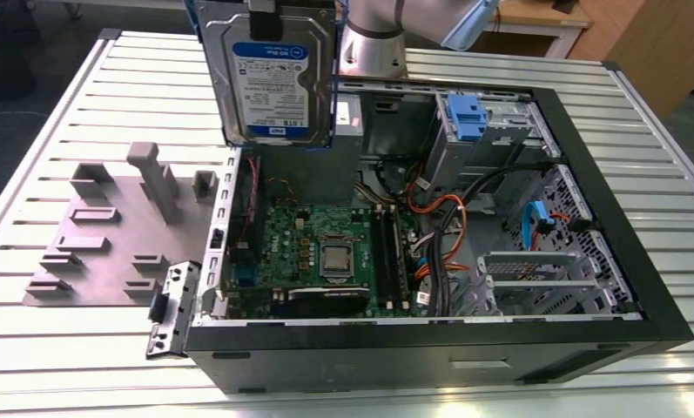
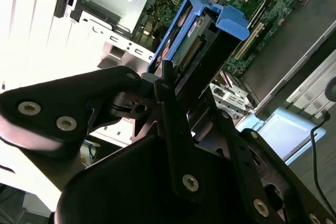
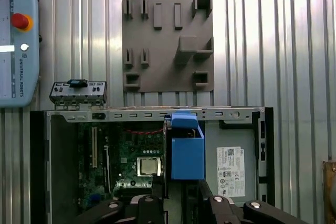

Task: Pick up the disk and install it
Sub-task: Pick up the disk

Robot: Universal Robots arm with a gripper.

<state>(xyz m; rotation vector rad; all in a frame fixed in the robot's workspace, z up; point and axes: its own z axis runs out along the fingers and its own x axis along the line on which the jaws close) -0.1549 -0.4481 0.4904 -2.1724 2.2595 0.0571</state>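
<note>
While brown wooden furniture [image 1: 660, 43] is standing behind it, the ribbed metal table [image 1: 44, 139] is carrying an open black computer case [image 1: 440, 353] and a grey fixture plate [image 1: 97, 248]. The black gripper [image 2: 167, 85] is clamping its jaws on the silver blue-framed disk [image 1: 274, 78], upright above the case.

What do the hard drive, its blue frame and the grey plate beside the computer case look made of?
The disk: silvery metal with dull sheen, paper-like label. Its blue frame: probably moulded plastic, even matte colour. The grey fixture plate: matte, blocky; plastic or painted, cannot tell.
</note>
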